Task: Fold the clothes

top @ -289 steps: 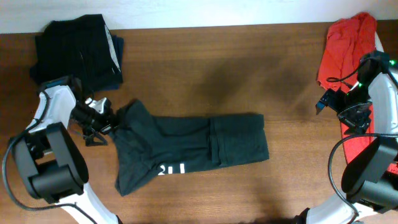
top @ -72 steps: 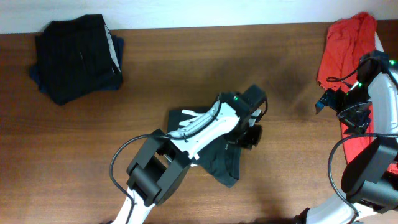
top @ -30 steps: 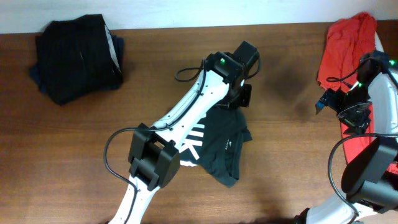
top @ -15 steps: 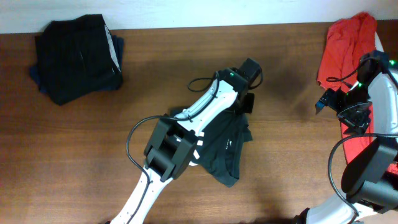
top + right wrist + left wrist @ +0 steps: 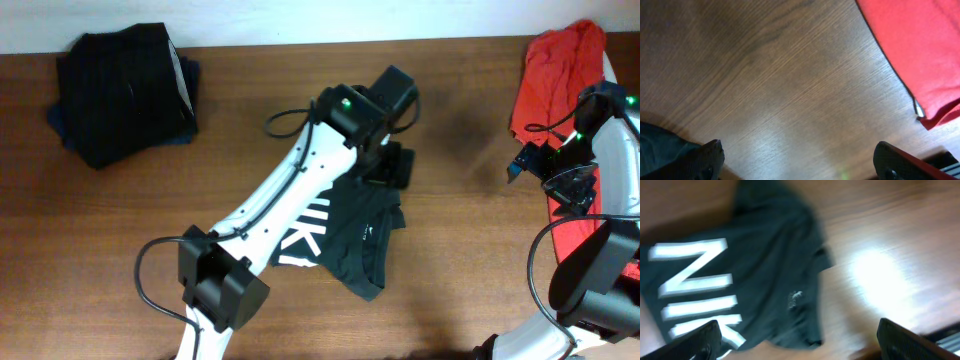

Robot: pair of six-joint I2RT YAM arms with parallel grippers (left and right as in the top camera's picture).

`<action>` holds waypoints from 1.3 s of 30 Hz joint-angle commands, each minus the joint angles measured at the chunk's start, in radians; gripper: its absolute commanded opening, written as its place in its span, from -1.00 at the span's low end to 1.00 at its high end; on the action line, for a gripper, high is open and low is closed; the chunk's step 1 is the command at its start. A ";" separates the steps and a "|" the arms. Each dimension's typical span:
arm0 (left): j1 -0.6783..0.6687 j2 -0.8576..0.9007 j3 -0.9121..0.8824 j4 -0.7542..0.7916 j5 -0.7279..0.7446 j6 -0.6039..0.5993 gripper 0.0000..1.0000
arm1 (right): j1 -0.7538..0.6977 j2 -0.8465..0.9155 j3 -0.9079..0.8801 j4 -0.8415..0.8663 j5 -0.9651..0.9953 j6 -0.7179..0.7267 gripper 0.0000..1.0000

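Note:
The dark charcoal T-shirt lies bunched and folded over at the table's middle, with its white block lettering facing up. It fills the left half of the left wrist view. My left gripper hovers above the shirt's far right corner, open and empty. The red shirt lies at the far right and shows in the right wrist view. My right gripper is open and empty over bare wood beside it. Folded dark garments lie at the far left.
The brown wooden table runs to a white wall along its far edge. A corner of dark cloth shows at the lower left of the right wrist view. My left arm stretches across the shirt's left half.
The T-shirt, earlier spread lengthwise with my open left gripper at its left end, is folded over to the right with the lettering up. My left gripper has let go and risen. The right arm has not moved.

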 commanded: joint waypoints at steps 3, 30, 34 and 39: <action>0.080 -0.010 -0.018 -0.149 -0.112 0.009 0.93 | 0.002 -0.006 0.008 -0.003 0.002 -0.007 0.97; 0.082 -0.113 -0.188 0.063 0.080 0.122 0.31 | 0.002 -0.006 0.008 -0.003 0.002 -0.007 0.97; 0.135 -0.198 -0.104 -0.056 -0.217 0.122 0.98 | 0.002 -0.006 0.008 -0.003 0.002 -0.007 0.97; 0.420 -0.217 -0.106 -0.182 -0.206 0.122 0.98 | 0.002 -0.006 0.008 -0.003 0.002 -0.007 0.97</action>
